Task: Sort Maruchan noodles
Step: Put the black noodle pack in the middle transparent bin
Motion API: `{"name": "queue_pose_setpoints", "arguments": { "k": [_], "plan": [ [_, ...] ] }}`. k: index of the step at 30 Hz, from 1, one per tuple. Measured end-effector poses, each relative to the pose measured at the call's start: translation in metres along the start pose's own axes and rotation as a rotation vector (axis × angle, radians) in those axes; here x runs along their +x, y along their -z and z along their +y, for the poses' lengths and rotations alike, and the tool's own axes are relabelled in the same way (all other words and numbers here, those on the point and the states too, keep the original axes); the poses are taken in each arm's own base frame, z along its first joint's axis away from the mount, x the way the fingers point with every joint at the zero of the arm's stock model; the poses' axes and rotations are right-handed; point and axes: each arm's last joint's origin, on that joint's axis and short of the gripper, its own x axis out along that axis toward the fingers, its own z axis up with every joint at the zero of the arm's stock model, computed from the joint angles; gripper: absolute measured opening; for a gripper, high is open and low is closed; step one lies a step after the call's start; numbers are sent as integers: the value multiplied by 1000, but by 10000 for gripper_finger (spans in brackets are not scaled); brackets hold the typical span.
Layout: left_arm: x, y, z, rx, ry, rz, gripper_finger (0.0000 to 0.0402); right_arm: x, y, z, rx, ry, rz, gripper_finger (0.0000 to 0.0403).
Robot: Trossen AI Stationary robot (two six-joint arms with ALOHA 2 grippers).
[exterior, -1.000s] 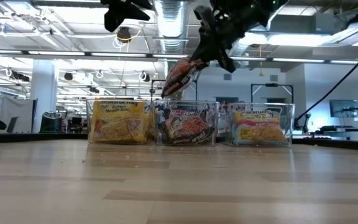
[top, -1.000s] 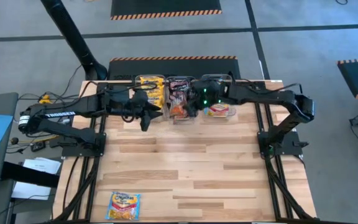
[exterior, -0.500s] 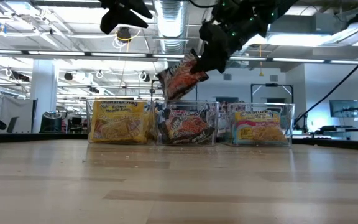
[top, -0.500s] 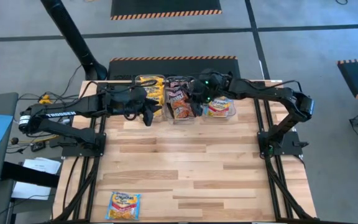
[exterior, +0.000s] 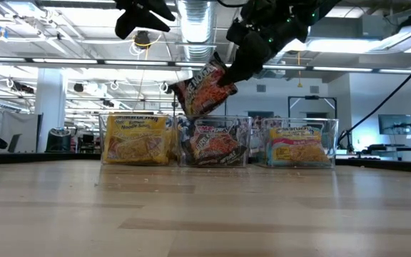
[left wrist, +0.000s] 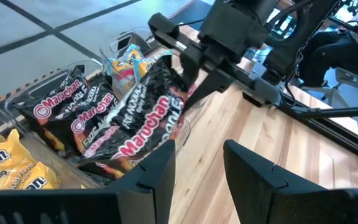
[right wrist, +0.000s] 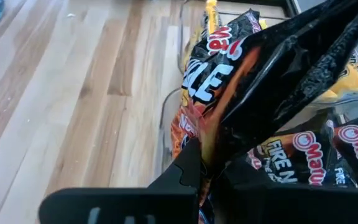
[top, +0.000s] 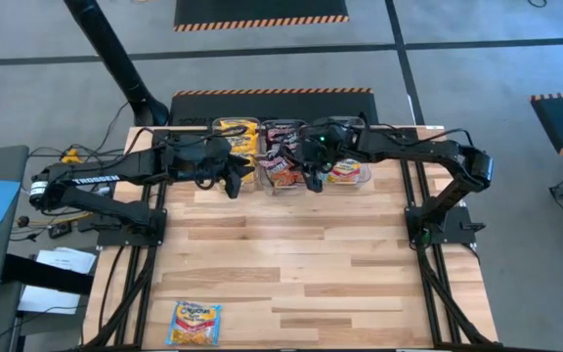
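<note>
My right gripper [exterior: 235, 71] hangs over the middle clear bin [top: 282, 156] at the table's far edge, shut on a dark maroon Maruchan packet [exterior: 201, 91]. That bin holds more dark packets [left wrist: 73, 109] standing on edge. A bin of yellow packets [exterior: 135, 139] stands to its left, and a bin of light blue and orange packets [exterior: 300, 145] to its right. One light blue packet [top: 194, 323] lies flat near the table's near edge. My left gripper [left wrist: 197, 168] hovers open just in front of the yellow bin, touching nothing. My right gripper pinches the dark packet between its two fingers at one edge [right wrist: 215, 152], the packet's upper right corner in the low view [exterior: 223, 76]. The fingers slant down from the table's right side. The packet is lifted clear above the middle bin and tilts down to the left.
The three bins stand side by side along the far edge [top: 291, 122]. Both arms crowd over them, my left gripper [top: 235, 181] close beside my right [top: 311, 171]. Bare wood [top: 301, 254] stretches from the bins to the near edge.
My right gripper has turned at the wrist and drawn slightly toward the near edge over the middle bin. The dark packet, which hung steeply below the fingers, has swung up and now shows its printed face, still clear of the bin.
</note>
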Motion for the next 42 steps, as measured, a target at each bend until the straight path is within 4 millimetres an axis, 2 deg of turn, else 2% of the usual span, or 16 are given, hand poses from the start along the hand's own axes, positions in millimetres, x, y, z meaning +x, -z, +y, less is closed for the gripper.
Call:
{"name": "queue_pose_setpoints", "arguments": {
  "k": [9,13,18,25,34,38,42],
  "plan": [
    [0,0,0,1,-1,3,122,32,13,5,54,-32,59,25],
    [0,1,0,2,-4,8,122,39,14,9,51,-28,73,29],
    [0,1,0,5,-5,8,122,44,19,7,139,26,114,51],
    [0,1,0,6,-8,10,122,43,23,8,231,31,152,91],
    [0,1,1,7,-10,14,122,39,27,10,325,26,212,178],
    [0,2,1,8,-10,14,122,32,22,10,359,15,281,204],
    [0,2,1,8,-10,14,122,23,9,8,389,15,312,216]
  ]
}}
